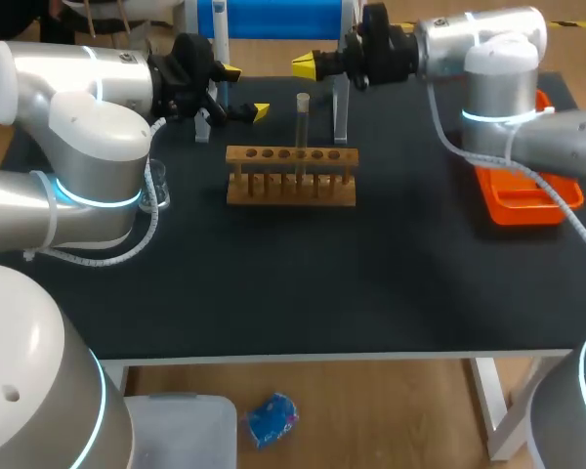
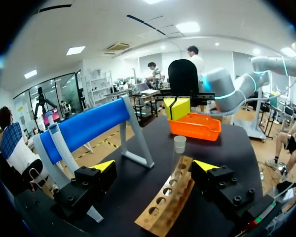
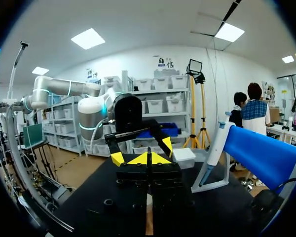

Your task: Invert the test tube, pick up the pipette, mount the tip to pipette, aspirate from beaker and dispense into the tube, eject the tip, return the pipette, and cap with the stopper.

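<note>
Orange tray [image 1: 518, 211], tan rack [image 1: 291, 186], black table [image 1: 371, 283]

Bright ceiling panels [image 3: 89, 38] light the dark table [image 1: 371, 283] evenly, casting only faint shadows.

One wooden test-tube rack [image 1: 291, 178] stands mid-table. One clear glass test tube [image 1: 302, 127] stands upright in it. One small clear glass beaker [image 1: 157, 186] sits at the left, partly hidden by the arm there. One shallow orange plastic tray [image 1: 518, 213] lies at the right. One blue-barred stand on white legs [image 1: 273, 20] is at the far edge. Two silver robot arms come in, one from each side. That makes two black grippers, the left gripper [image 1: 244, 91] and the right gripper [image 1: 308, 65].
</note>
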